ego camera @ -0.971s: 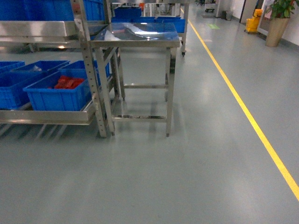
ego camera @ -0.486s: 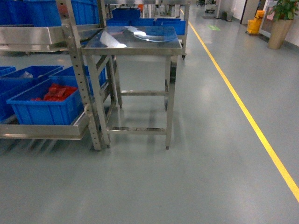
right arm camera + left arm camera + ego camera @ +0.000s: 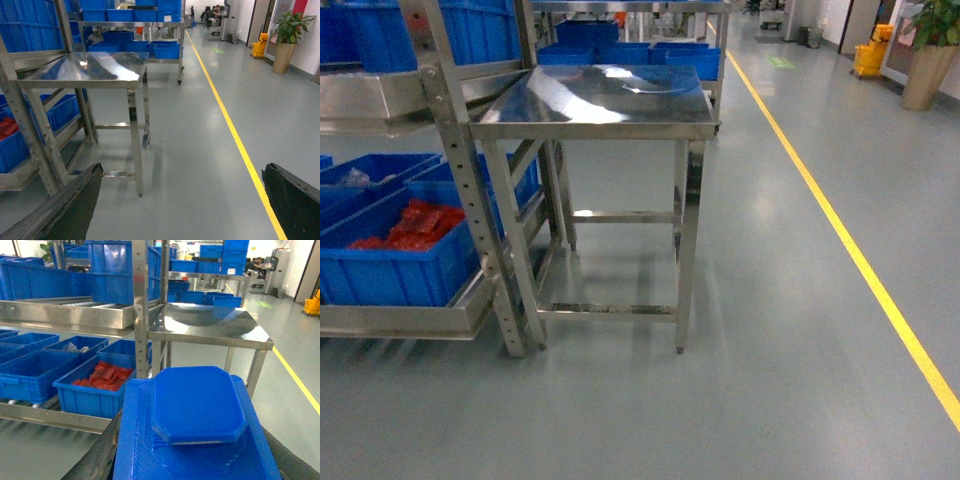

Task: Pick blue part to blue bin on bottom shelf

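Observation:
The blue part (image 3: pixel 197 410), a bright-blue block with a flat raised knob, fills the lower middle of the left wrist view. My left gripper (image 3: pixel 192 460) is shut on it, dark fingers (image 3: pixel 102 455) showing at its sides. On the bottom shelf (image 3: pixel 410 318) stand blue crates on steel rails. One holds red netted packs (image 3: pixel 105 376). Left of it, the blue bin (image 3: pixel 30 374) shows a bare blue inside. My right gripper (image 3: pixel 182 200) hangs open over the grey floor, nothing between its fingers (image 3: pixel 70 210). Neither gripper shows in the head view.
A stainless-steel table (image 3: pixel 605 100) stands right of the rack post (image 3: pixel 470 190). An upper rack level (image 3: pixel 70 315) carries more blue crates. A yellow floor line (image 3: pixel 840 240) runs along the right, with a potted plant (image 3: pixel 930 50) and a yellow bucket (image 3: pixel 868 55) beyond.
In the head view the rack and table have grown larger and slid left and down. The camera has come closer to them.

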You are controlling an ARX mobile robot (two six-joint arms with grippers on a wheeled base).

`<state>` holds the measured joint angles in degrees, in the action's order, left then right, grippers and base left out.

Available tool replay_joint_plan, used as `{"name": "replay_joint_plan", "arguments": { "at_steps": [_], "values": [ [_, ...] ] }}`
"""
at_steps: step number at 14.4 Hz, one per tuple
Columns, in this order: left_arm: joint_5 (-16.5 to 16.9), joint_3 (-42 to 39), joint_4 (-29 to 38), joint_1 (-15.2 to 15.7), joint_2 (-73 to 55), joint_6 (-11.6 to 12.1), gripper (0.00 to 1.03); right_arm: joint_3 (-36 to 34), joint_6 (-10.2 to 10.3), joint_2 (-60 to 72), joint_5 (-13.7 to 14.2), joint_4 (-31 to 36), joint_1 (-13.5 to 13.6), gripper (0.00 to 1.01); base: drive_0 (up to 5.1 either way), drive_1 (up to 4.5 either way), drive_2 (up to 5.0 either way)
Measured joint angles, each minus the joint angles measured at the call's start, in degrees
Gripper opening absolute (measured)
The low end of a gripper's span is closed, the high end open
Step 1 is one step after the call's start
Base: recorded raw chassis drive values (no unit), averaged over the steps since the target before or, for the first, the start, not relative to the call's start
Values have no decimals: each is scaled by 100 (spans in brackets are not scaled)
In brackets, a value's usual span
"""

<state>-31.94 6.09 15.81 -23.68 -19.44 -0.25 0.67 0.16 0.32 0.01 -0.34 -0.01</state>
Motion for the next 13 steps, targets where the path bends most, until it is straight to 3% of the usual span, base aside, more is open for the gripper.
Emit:
{"name": "replay_joint_plan", "arguments": {
  "at_steps": [13],
  "values": [
    [15,0,4,0,-11,2,43,0,0,0,0,9,0,98,5,417,-407]
  ]
}}
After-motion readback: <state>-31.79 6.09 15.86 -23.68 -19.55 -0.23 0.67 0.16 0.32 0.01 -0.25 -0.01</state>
